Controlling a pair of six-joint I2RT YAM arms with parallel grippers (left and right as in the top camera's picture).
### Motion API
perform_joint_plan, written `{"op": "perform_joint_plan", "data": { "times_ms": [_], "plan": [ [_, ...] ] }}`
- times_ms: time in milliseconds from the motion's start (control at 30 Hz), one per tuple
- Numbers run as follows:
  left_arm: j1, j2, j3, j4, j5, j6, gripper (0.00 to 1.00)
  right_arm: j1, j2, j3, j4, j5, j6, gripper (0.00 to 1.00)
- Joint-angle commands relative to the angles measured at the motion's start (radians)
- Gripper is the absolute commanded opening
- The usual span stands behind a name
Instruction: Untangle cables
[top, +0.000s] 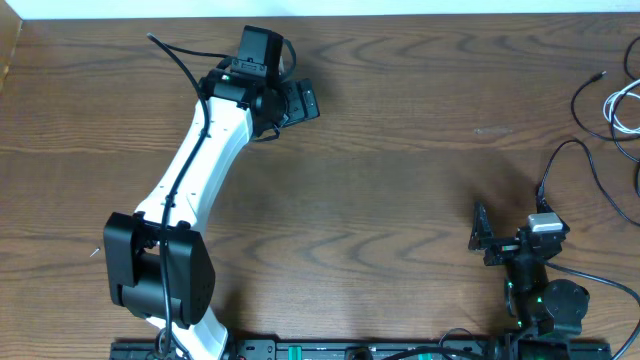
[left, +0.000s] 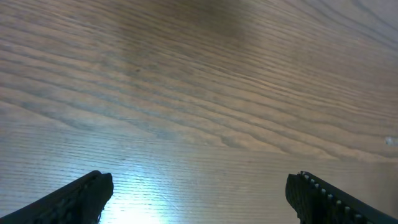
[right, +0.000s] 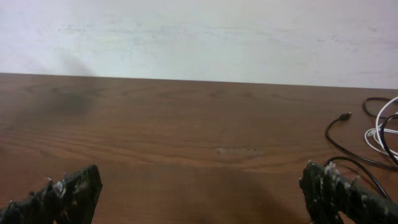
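Note:
The cables lie at the table's far right edge. A black cable with a small plug end (top: 598, 77) curves toward the edge, beside a white cable loop (top: 618, 106). Both show in the right wrist view, the black plug end (right: 344, 116) and the white loop (right: 375, 133). My left gripper (top: 303, 101) is open and empty over bare wood at the far middle-left; its fingertips are wide apart in the left wrist view (left: 199, 193). My right gripper (top: 479, 238) is open and empty near the front right, beside a black cable.
A thin black wire (top: 590, 170) loops from my right wrist toward the right edge. Another black wire (top: 172, 55) runs along my left arm. The table's far edge meets a white wall (right: 199, 31). The wooden tabletop (top: 400, 180) lies between the arms.

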Motion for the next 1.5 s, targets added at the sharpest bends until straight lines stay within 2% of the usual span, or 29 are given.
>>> {"op": "perform_joint_plan", "data": {
  "times_ms": [0, 100, 233, 400, 467, 667, 967, 1200, 1467],
  "plan": [
    [0.009, -0.032, 0.002, -0.005, -0.05, 0.006, 0.95, 0.006, -0.009, -0.002, -0.006, 0.012, 0.007, 0.99],
    [0.009, -0.09, -0.01, 0.005, -0.097, 0.028, 0.95, 0.006, -0.009, -0.002, -0.006, 0.012, 0.007, 0.99],
    [0.009, -0.218, -0.079, 0.089, -0.096, 0.175, 0.95, 0.006, -0.009, -0.002, -0.006, 0.012, 0.007, 0.99],
    [0.016, -0.433, -0.27, 0.257, -0.092, 0.372, 0.95, 0.006, -0.009, -0.002, -0.006, 0.012, 0.006, 0.99],
    [0.033, -0.52, -0.362, 0.315, -0.092, 0.404, 0.95, 0.006, -0.009, -0.002, -0.006, 0.012, 0.007, 0.99],
    [0.151, -0.78, -0.637, 0.444, -0.031, 0.406, 0.95, 0.006, -0.009, -0.002, -0.006, 0.012, 0.007, 0.99],
    [0.266, -1.141, -0.997, 0.657, -0.033, 0.407, 0.95, 0.006, -0.009, -0.002, -0.006, 0.012, 0.007, 0.99],
    [0.318, -1.368, -1.206, 0.74, -0.04, 0.419, 0.95, 0.006, -0.009, -0.002, -0.006, 0.012, 0.007, 0.99],
    [0.318, -1.585, -1.386, 0.749, -0.086, 0.449, 0.95, 0.006, -0.009, -0.002, -0.006, 0.012, 0.007, 0.99]
  ]
}}
